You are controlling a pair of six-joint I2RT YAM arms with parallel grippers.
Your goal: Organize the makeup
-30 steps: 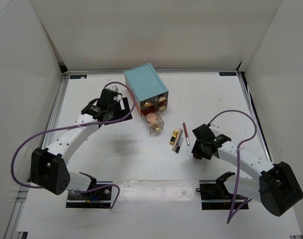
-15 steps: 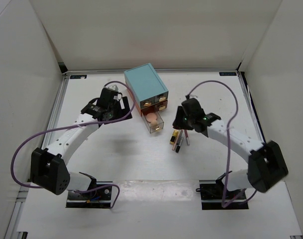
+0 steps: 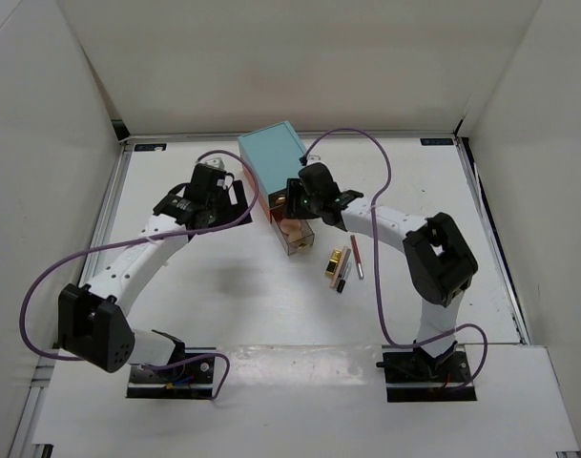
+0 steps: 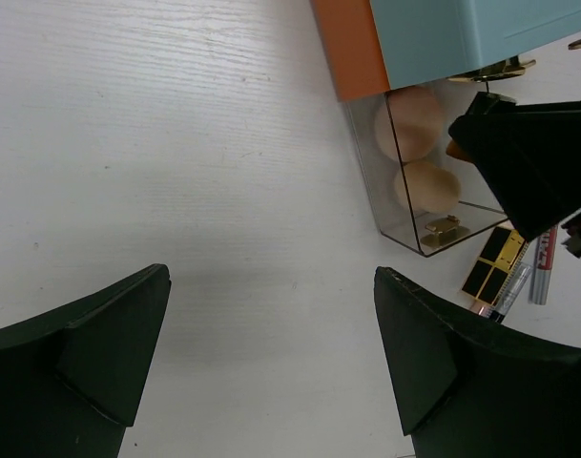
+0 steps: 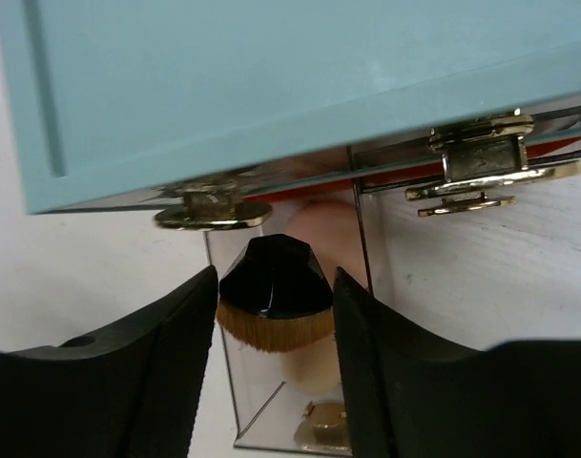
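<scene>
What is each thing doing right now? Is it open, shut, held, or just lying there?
Left gripper: open, holding nothing.
Right gripper: half open, letting go of the brush.
Brush: being let go, bristles down, over the pulled-out drawer.
Drawer: pulled out of the teal box.
Sponges: two, lying in the drawer.
Gold lipstick: lying on the table.
Thin sticks: lying beside the lipstick.
</scene>
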